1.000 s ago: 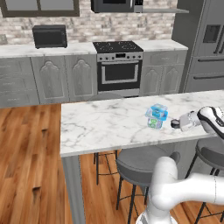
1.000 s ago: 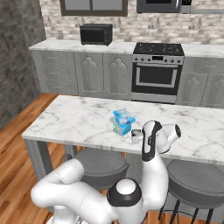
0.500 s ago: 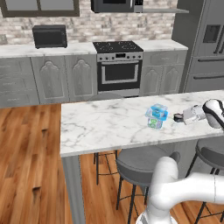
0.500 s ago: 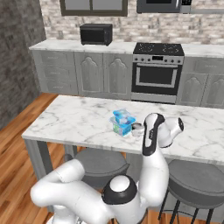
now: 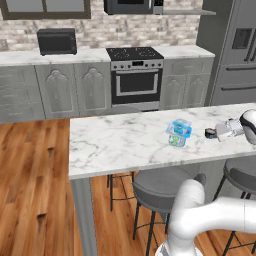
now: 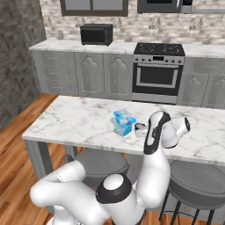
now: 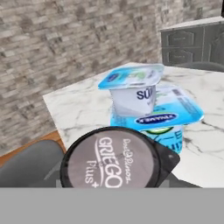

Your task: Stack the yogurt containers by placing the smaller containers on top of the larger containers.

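Risk: the gripper (image 5: 211,133), jaws apparently clamped on 1 dark-lidded tub (image 7: 109,159), hangs level just beside the larger green-labelled tub (image 7: 168,127), which carries the small light-blue tub (image 7: 131,92) skewed on top, so pushing closer could knock that upper tub off.

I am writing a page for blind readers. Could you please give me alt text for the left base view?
On a marble kitchen island, a small yogurt tub sits on top of a larger yogurt tub. The robot's gripper hovers just to their right, apart from them. Behind are grey cabinets, a stove and a microwave.
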{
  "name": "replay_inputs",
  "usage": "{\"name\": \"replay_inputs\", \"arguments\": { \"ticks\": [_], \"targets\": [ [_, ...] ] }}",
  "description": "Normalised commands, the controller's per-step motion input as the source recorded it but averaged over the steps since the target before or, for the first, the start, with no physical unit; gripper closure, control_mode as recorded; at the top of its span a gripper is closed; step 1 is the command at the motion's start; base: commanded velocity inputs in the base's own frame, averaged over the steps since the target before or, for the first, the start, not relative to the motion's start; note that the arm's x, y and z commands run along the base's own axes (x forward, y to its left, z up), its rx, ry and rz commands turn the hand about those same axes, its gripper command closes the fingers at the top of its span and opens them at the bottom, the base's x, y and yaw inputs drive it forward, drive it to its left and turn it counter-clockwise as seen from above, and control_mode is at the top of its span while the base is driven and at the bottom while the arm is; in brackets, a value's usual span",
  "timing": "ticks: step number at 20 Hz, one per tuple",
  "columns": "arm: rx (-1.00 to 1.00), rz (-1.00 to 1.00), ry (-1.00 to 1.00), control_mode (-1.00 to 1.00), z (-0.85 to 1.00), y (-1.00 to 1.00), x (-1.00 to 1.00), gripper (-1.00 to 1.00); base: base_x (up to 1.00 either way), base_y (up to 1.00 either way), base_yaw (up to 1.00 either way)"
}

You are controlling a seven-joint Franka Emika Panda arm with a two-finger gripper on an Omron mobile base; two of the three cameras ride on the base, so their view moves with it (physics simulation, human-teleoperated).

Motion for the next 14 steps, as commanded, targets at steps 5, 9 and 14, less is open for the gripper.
{"name": "replay_inputs", "arguments": {
  "ticks": [5,9,14],
  "targets": [
    [0.0,0.0,-0.04,-1.0,0.18,0.0,-0.06,1.0,0.0,0.0,0.0],
    [0.0,0.0,-0.04,-1.0,0.2,0.0,-0.02,1.0,0.0,0.0,0.0],
    [0.0,0.0,-0.01,-1.0,0.23,0.0,0.0,1.0,0.0,0.0,0.0]
  ]
}}
